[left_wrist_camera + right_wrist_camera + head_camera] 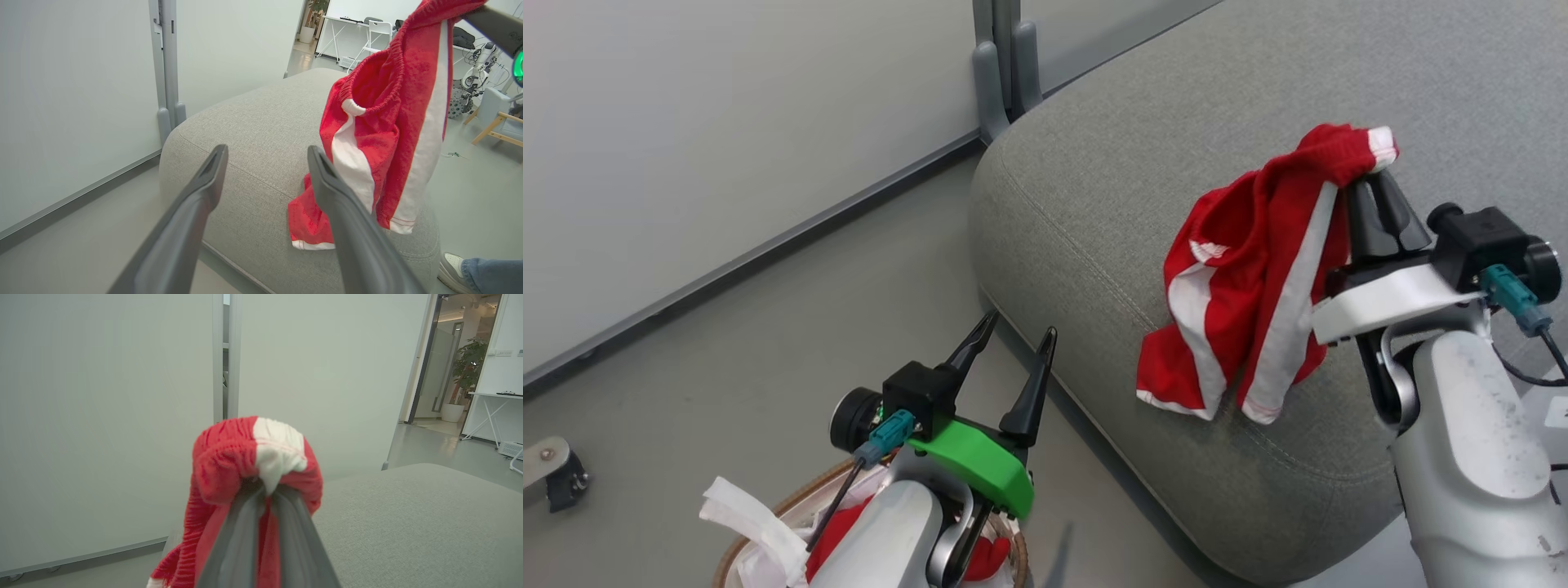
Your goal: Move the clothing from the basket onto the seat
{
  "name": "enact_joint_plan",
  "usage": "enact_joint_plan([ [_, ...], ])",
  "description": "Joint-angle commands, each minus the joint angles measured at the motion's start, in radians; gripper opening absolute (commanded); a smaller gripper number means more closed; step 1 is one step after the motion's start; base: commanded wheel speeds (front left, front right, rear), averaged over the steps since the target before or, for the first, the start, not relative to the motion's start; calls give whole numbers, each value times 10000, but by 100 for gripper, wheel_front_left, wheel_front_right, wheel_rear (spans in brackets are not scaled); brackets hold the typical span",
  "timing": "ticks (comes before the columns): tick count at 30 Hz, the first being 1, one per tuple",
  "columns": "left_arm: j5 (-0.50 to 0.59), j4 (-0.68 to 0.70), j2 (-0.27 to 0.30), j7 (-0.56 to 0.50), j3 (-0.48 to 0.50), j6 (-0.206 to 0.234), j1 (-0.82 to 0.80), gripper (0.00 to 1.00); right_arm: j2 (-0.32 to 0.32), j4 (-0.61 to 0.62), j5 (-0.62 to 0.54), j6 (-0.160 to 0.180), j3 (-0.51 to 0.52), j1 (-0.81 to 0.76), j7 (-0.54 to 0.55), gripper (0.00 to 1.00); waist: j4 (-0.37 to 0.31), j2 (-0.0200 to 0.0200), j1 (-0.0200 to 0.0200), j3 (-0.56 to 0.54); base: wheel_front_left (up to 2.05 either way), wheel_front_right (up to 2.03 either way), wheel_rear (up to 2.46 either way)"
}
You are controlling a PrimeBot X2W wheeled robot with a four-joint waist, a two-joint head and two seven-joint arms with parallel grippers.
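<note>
Right gripper (1372, 175), fingers pinching red shorts (1250, 269) over the seat (1094, 163), should lower and release; left gripper (1021, 322) is spread empty.

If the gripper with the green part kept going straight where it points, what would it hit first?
Probably the grey seat, near its rounded edge. The left gripper aims just beside the hanging red garment, though depth is hard to judge.
</note>
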State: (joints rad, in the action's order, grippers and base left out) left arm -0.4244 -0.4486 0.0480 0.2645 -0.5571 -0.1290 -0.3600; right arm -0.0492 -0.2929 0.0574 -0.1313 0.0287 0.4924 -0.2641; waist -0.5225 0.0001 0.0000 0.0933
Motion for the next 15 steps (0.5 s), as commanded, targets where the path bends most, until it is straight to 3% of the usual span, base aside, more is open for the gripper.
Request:
enact_joint_plan([
  [1, 66, 50, 63, -1, -45, -26, -200, 100, -25, 54, -158, 10, 201, 289, -7, 0, -10, -1, 0, 500, 0, 0, 0],
  [8, 296, 422, 321, -1, -197, -27, -872, 100, -317, 29, -779, 10, 1310, 1928, -7, 0, 914, -1, 0, 1819, 0, 0, 0],
  [15, 545, 892, 773, -3, -313, -27, -1759, 100, -1672, -544, -1010, 10, 2311, 4486, -5, 0, 2067, -1, 0, 3620, 0, 0, 0],
])
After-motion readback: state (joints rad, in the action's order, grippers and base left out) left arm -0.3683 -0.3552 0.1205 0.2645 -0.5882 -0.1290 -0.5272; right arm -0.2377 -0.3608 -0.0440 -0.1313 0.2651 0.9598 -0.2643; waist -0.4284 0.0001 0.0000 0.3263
